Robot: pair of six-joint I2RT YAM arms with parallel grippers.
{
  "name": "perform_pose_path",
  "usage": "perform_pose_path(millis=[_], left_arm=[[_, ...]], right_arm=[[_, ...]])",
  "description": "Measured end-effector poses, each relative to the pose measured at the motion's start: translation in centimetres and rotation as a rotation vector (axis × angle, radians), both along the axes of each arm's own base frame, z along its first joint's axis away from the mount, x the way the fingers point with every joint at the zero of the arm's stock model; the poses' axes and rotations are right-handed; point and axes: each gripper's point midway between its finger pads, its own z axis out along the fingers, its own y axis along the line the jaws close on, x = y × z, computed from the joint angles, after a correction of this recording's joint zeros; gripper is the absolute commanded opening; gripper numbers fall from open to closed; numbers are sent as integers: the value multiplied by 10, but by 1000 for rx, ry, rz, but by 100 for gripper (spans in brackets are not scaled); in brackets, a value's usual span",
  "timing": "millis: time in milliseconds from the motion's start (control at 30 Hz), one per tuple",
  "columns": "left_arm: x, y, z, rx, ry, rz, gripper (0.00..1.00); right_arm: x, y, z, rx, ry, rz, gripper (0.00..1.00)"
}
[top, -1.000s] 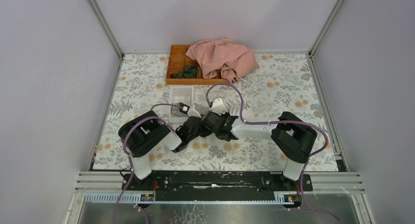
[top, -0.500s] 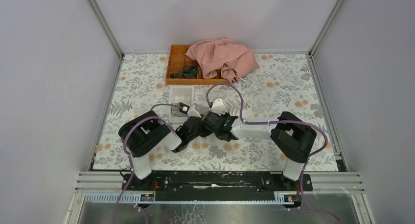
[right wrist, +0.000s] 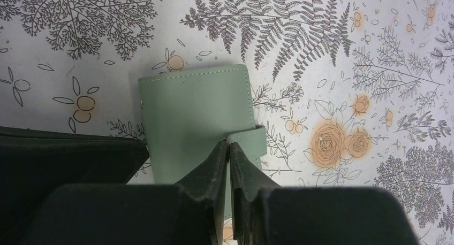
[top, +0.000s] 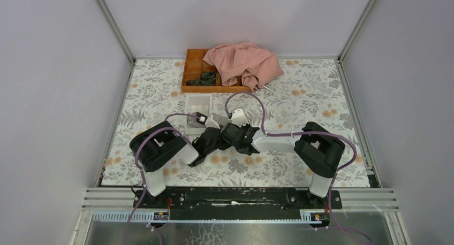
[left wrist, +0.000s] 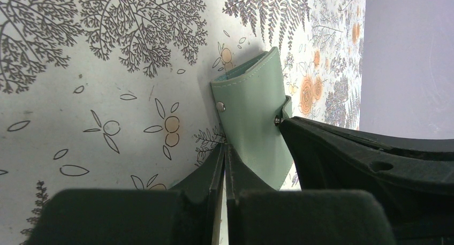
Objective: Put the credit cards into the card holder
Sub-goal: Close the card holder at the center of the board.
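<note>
Overhead, the small tags (top: 160, 216) on the base rail (top: 235, 197) are too small to read.

Surface: the table (top: 321, 95) is covered with a pale print of grey ferns and orange flowers; plain lilac-grey walls (top: 241, 15) stand on three sides, with aluminium posts (top: 112, 25) at the corners.

At 12 o'clock on the table sits an orange wooden tray (top: 188, 68) with a pink cloth (top: 243, 63) heaped over its right half; dark items in the tray are indistinct. A white open box (top: 198, 103) lies at about 11 o'clock from the two wrists, which meet near the table's centre and hide everything beneath them in the top view.

The card holder (right wrist: 198, 122) lies flat and folded on the print, at 12 o'clock from the right gripper (right wrist: 229, 144). That gripper's fingers are drawn nearly together on the end of the holder's strap (right wrist: 256, 140).

The left gripper (left wrist: 225, 148) shows only a hairline slit between its fingers; its tips meet the holder's edge, which runs toward 11 o'clock in the left wrist view. Whether a layer is nipped there cannot be made out.

A metal snap (left wrist: 221, 106) shows on the cover. The holder's near end is cut off behind the fingers in both wrist views.
</note>
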Motion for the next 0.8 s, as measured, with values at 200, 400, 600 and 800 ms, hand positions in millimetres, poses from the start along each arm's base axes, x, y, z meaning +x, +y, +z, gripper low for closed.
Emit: perform_pose_path(millis=[200,400,600,800], left_arm=[[0,0,-1,2,2,-1,7],[0,-1,-1,4,3,-2,7],[-1,-3,0,5,4,-8,7],[-1,-3,0,5,4,-8,7]], right_arm=[[-1,0,0,-8,-6,2,11],[-1,1,0,-11,-11,5,11],[0,2,2,-9,-14,5,11],[0,2,2,-8,-14,5,11]])
